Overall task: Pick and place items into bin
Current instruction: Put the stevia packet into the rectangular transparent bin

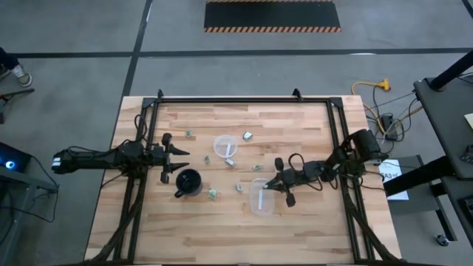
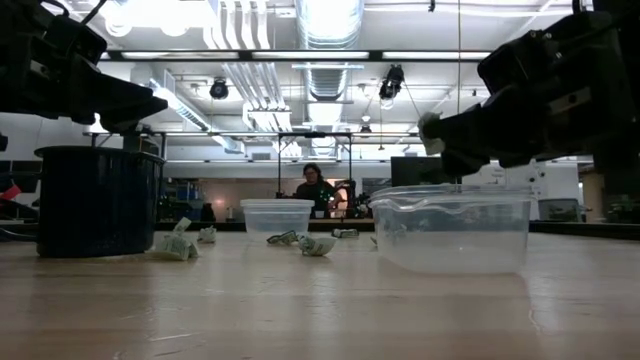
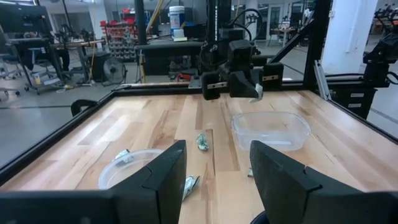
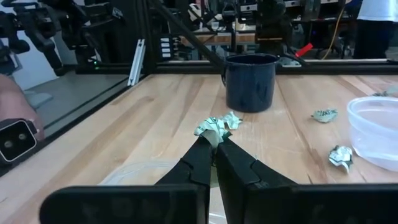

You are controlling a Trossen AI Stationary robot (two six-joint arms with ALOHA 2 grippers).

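Right tool pinching crumpled green piece above clear bin, left tool agape.

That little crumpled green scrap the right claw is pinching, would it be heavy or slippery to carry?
Probably very light: the crumpled scrap sits held by only the tips of the right gripper. Its creased folds suggest paper that squashes rather than slips. Released over the clear tub, it would likely flutter, not roll.

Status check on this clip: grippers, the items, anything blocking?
Right gripper shut on crumpled piece, over clear tub. Left gripper open, empty, above black mug. Other pieces scattered. Nothing blocking.
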